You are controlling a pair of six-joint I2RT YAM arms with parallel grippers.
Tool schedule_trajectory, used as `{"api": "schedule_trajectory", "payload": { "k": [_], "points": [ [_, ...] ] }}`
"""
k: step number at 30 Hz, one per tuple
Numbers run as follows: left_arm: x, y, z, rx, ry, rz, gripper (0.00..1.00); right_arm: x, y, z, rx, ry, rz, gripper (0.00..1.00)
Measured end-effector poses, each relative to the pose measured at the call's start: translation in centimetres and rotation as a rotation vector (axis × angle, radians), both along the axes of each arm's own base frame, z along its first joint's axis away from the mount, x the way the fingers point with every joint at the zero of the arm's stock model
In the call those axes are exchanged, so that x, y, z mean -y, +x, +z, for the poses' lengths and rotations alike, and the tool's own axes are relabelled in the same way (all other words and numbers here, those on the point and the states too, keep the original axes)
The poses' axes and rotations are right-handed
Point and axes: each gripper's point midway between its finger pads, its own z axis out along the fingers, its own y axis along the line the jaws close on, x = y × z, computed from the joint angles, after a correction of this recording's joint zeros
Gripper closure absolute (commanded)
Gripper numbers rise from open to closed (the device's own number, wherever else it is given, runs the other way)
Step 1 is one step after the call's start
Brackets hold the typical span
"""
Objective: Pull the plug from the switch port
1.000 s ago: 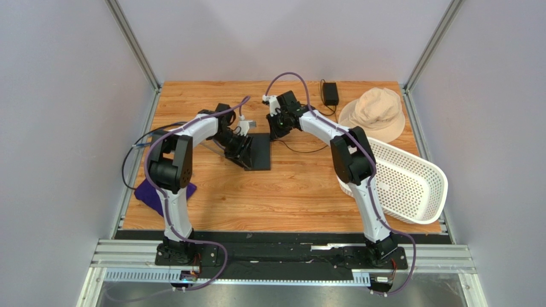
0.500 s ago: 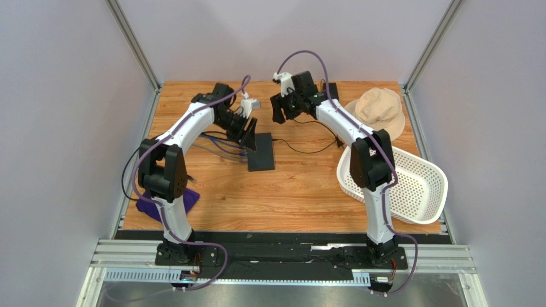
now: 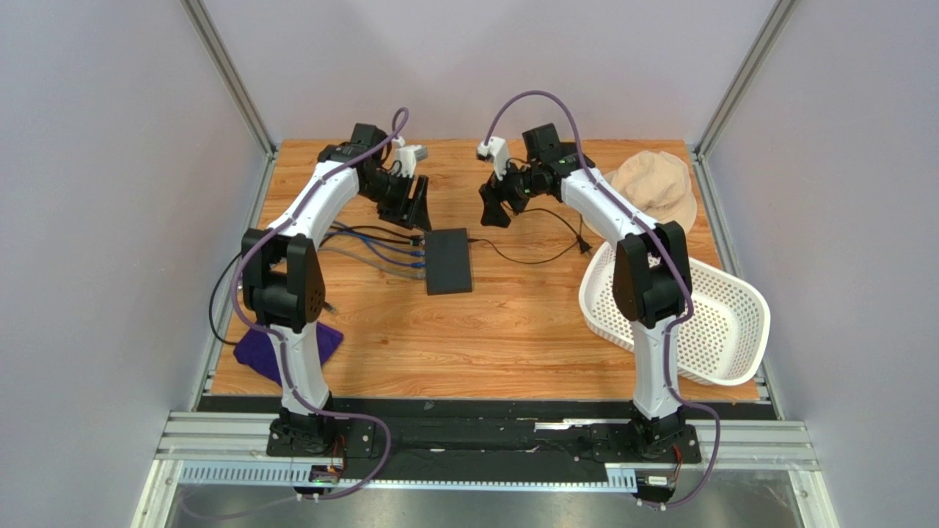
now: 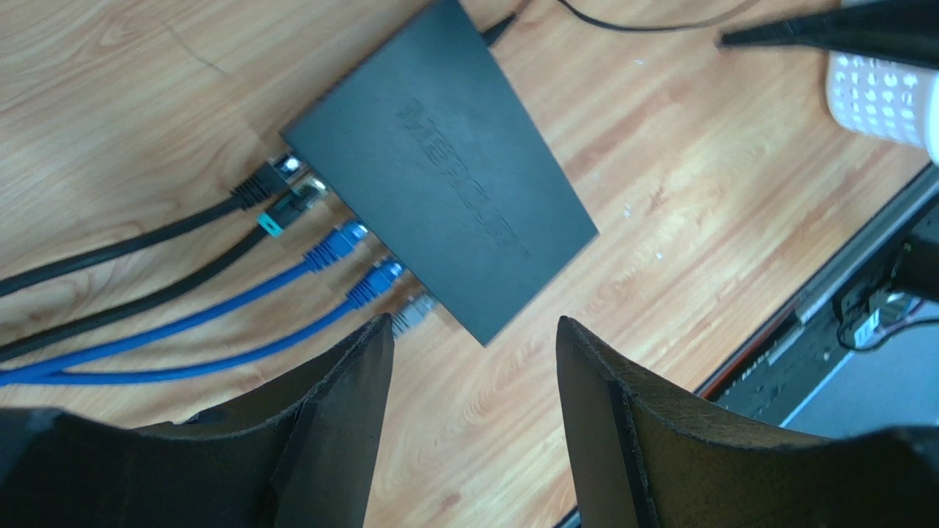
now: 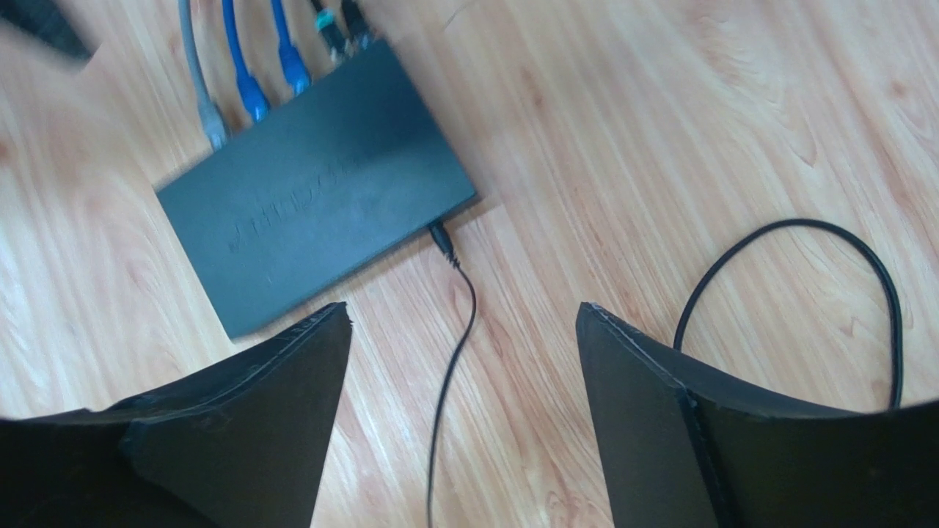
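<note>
Left hand (image 4: 474, 321) and right hand (image 5: 463, 310), both spread and empty, hang above one switch (image 3: 449, 260) lying between them, with five cables (image 4: 331, 244) on the left hand's side and one thin lead (image 5: 444, 242) opposite.

**Layout of the counter, seen from above.** The switch (image 3: 449, 260) lies flat near the middle of the counter (image 3: 496, 352). Five network cables (image 3: 380, 248) reach it from the left. Their plugs (image 4: 331, 244) sit side by side along its left side; whether each is seated cannot be told. A power lead (image 3: 529, 259) leaves the opposite side and runs right. The left tool (image 3: 417, 204) hangs behind and left of the switch, and the right tool (image 3: 495, 206) behind and right, both apart from it. The basket (image 3: 705, 319) sits at the right edge, with the hat (image 3: 656, 182) behind it in the far right corner. The cloth (image 3: 251, 352) lies at the near left edge, beside the left arm.
</note>
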Motion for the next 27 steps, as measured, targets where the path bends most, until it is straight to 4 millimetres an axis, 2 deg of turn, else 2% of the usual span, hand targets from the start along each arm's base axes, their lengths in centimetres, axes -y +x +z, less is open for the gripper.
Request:
{"api": "schedule_trajectory", "payload": {
  "k": [6, 7, 10, 14, 17, 23, 27],
  "points": [
    [0.4, 3.1, -3.8, -0.072, -0.032, 0.034, 0.39, 0.1, -2.1, -3.6, 0.109, -0.142, 0.189, 0.32],
    [0.6, 3.7, -4.0, -0.074, -0.037, 0.034, 0.39, 0.1, -2.3, -4.1, 0.122, -0.16, 0.211, 0.39],
    [1.0, 5.0, -4.5, -0.07, -0.046, 0.036, 0.39, -0.4, -2.4, -5.0, 0.177, -0.208, 0.278, 0.47],
    [0.9, 4.9, -4.8, -0.083, -0.045, 0.041, 0.39, -1.8, -1.0, -5.3, 0.252, -0.243, 0.329, 0.49],
    [0.8, 4.0, -5.5, -0.111, -0.042, 0.05, 0.39, -2.6, -0.7, -6.6, 0.272, -0.266, 0.359, 0.49],
    [0.6, 2.9, -6.5, -0.177, -0.037, 0.086, 0.39, -3.1, -0.6, -9.2, 0.268, -0.316, 0.393, 0.53],
    [0.6, 2.3, -6.6, -0.2, -0.042, 0.115, 0.38, -3.4, 0.1, -9.9, 0.276, -0.329, 0.391, 0.56]
  ]
}}
